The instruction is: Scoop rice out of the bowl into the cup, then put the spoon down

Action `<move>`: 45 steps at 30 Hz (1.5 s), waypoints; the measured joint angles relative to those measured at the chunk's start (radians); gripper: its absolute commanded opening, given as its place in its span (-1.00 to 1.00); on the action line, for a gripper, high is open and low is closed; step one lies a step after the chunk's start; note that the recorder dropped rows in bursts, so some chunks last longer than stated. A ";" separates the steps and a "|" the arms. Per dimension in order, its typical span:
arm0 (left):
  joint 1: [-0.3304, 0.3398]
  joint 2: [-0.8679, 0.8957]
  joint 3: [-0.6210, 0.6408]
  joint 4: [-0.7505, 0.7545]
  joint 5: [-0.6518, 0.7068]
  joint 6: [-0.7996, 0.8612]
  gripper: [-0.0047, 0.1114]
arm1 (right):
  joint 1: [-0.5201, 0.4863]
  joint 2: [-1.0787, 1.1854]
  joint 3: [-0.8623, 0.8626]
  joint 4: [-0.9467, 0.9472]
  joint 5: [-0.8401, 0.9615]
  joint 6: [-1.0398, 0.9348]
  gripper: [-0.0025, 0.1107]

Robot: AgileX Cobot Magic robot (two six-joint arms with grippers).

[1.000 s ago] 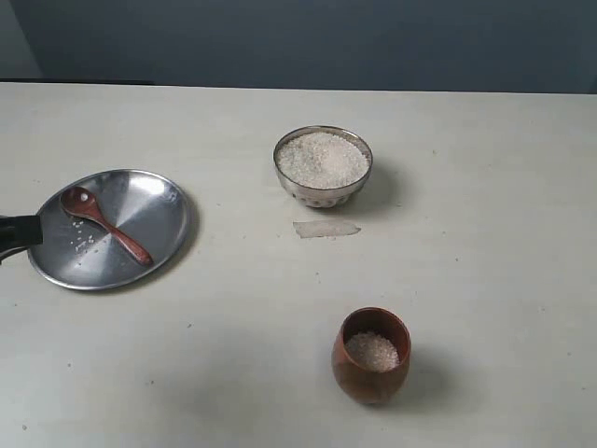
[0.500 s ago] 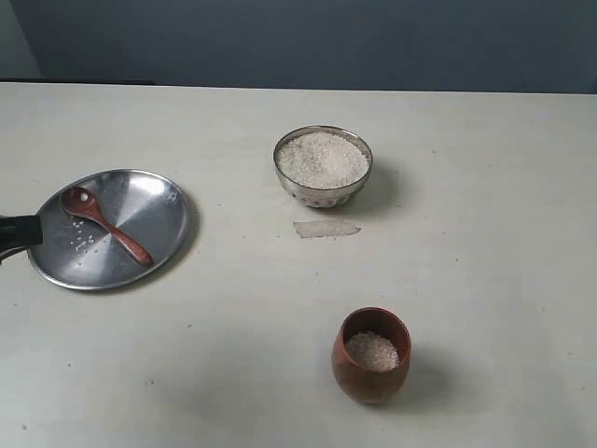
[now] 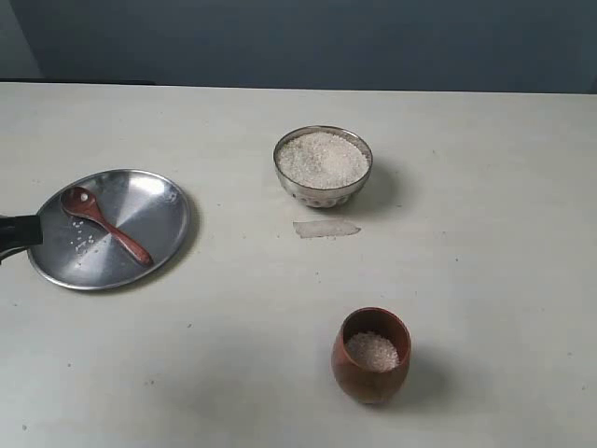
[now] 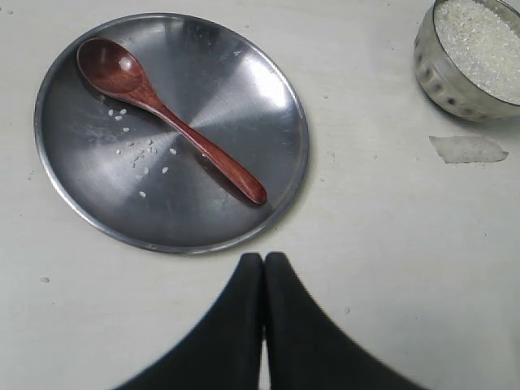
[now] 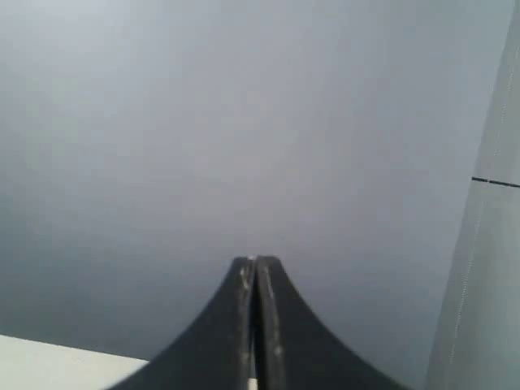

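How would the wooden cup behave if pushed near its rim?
The cup looks rounded toward its base, so it may tip or rock. The rice inside probably steadies it a little. Its wood looks stiff, not fragile.

Glossy wooden spoon (image 4: 166, 118), brushed-steel plate (image 4: 244, 73)

Exterior camera: set high at the near side of the off-white table (image 3: 485, 187), angled down and across to the dark blue-grey wall (image 3: 298, 42). It stands at moderate distance, with the whole work area in frame.

Left wrist camera: close above the table, facing almost straight down past the left gripper (image 4: 263, 260). Shared with the exterior view: flat round steel plate (image 4: 236, 106), dark reddish-brown wooden spoon (image 4: 162, 114), small shiny steel bowl (image 4: 443, 77), pale flat scrap (image 4: 467, 149).

Right wrist camera: faces roughly level past the right gripper (image 5: 255, 262) at a plain grey surface (image 5: 244, 122). Only a table corner shows, so overlap cannot be confirmed.
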 measured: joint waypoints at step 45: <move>0.000 0.000 0.000 0.000 0.000 0.000 -0.91 | 0.000 0.000 0.205 0.994 0.163 -0.874 -0.96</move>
